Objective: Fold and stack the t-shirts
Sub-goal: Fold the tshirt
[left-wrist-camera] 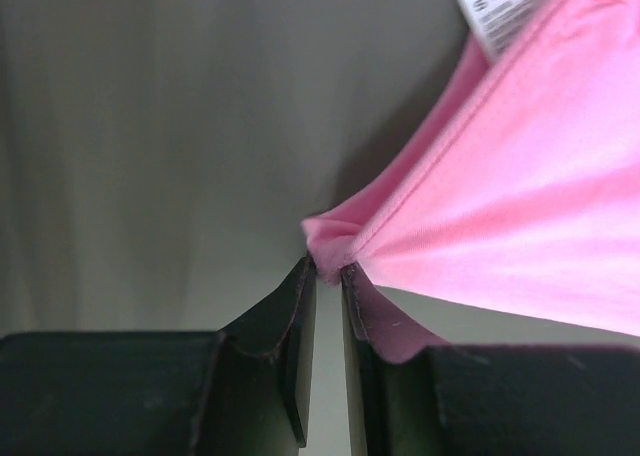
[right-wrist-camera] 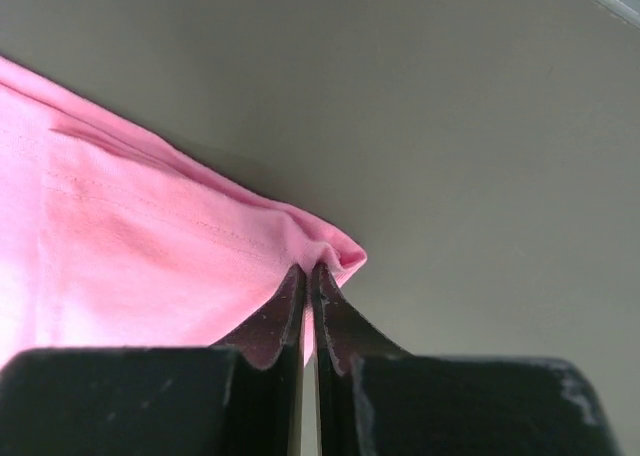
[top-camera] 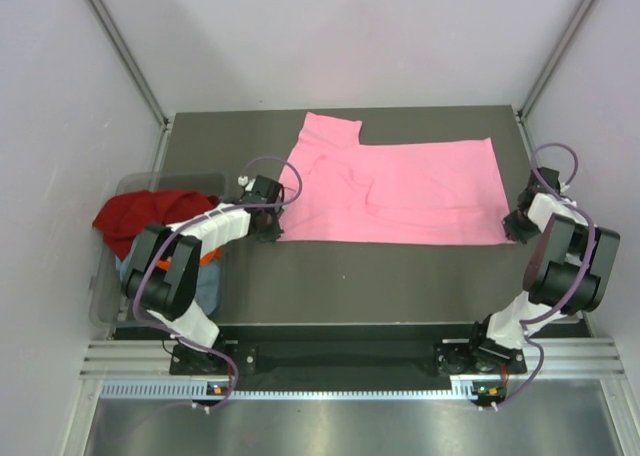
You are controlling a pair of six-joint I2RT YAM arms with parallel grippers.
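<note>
Near-left first: bin (top-camera: 105, 296) is sitting on the table's (top-camera: 400, 276) near-left corner beside the left arm, holding the dark red t-shirt (top-camera: 140, 216), with the orange one (top-camera: 208, 258) and the grey-blue one (top-camera: 205, 291) under it. Not in play now.

Left gripper (left-wrist-camera: 328, 268) is pinching the near-left corner of the pink t-shirt (top-camera: 400, 186). Fingers are nearly together, thin slit between them, cloth bunching at the tips. Right gripper (right-wrist-camera: 308, 268) is clamping the near-right corner, fingers fully pinched, a small fold of hem poking out past the tips.

The shirt is lying flat mid-table, near hem running between the two grippers, one sleeve sticking out toward the far edge. Neck label (left-wrist-camera: 505, 6) is showing in the left wrist view.

My read: this is the grab for a near-to-far fold. To do it well:
- check that both pinches are catching all the layers, not only the top one
- lift both corners level and together, keeping the hem taut
- carry over low, so the far half isn't dragging
- land the hem square on the far edge, then release

Risk: the left bite looks shallow and could slip.
</note>
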